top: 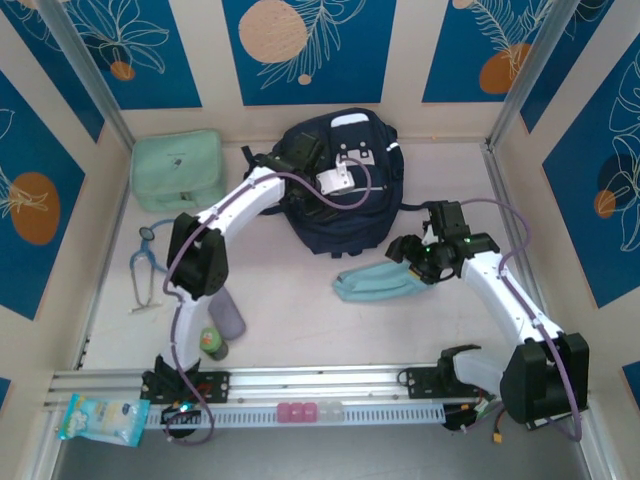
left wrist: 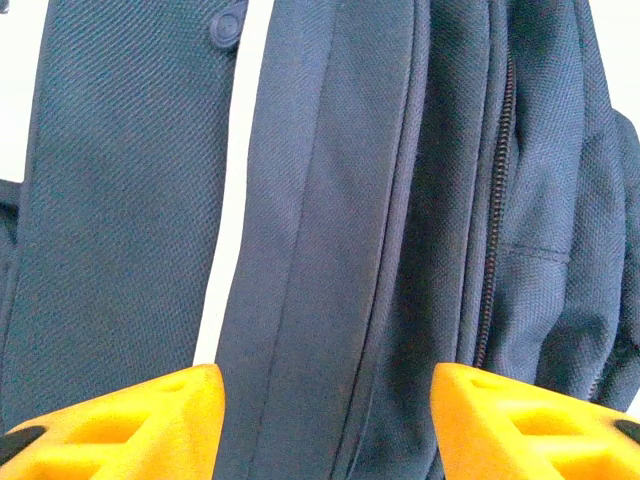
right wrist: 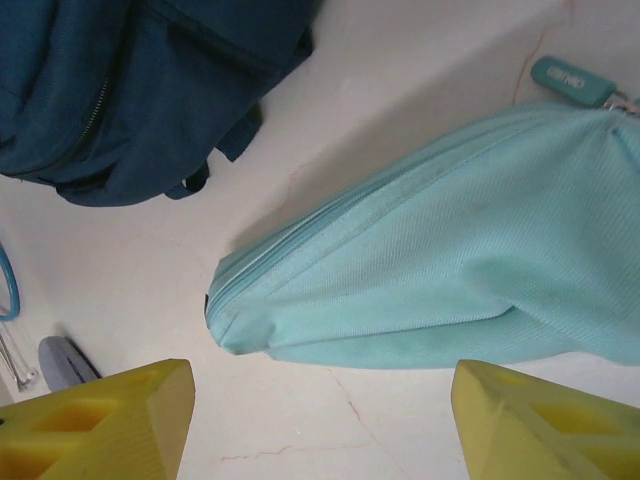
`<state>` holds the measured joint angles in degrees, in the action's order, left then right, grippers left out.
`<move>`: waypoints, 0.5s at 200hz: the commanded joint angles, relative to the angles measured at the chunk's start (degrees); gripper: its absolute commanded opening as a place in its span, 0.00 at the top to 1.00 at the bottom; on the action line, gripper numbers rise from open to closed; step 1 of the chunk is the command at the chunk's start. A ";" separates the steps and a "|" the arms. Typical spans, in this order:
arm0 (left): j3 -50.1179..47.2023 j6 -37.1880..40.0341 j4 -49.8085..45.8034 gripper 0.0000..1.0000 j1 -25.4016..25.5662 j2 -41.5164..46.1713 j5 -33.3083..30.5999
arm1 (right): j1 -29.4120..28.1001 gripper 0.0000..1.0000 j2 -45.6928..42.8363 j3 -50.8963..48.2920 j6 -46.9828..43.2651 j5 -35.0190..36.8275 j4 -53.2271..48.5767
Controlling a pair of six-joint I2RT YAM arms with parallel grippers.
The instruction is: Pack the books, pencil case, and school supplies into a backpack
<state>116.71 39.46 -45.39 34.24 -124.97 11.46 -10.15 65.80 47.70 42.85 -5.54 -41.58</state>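
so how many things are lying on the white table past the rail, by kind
bags: 2 (backpack, mint bag)
cases: 2 (pencil case, purple case)
bottles: 1 (green bottle)
stethoscope: 1
total: 6

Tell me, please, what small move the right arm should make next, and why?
Probably lower the right pincer onto the pencil pouch and close on it. Its jaws stand open just above the pouch, which lies ungripped on the table, beside the backpack rather than in it.
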 commanded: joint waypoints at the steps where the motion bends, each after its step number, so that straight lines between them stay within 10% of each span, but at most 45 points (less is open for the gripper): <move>1: 4.63 4.89 -8.77 0.41 -0.27 -2.82 4.66 | 0.13 0.30 -0.46 -0.95 2.81 -2.62 0.71; 100: 9.70 5.60 -4.92 0.63 -0.23 -9.57 -3.35 | 0.22 0.30 -0.16 -0.40 5.10 -4.31 2.10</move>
<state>124.22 43.59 -50.37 34.24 -133.05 11.11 -10.11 65.80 47.16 46.61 -7.99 -39.83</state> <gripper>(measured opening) 0.397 0.696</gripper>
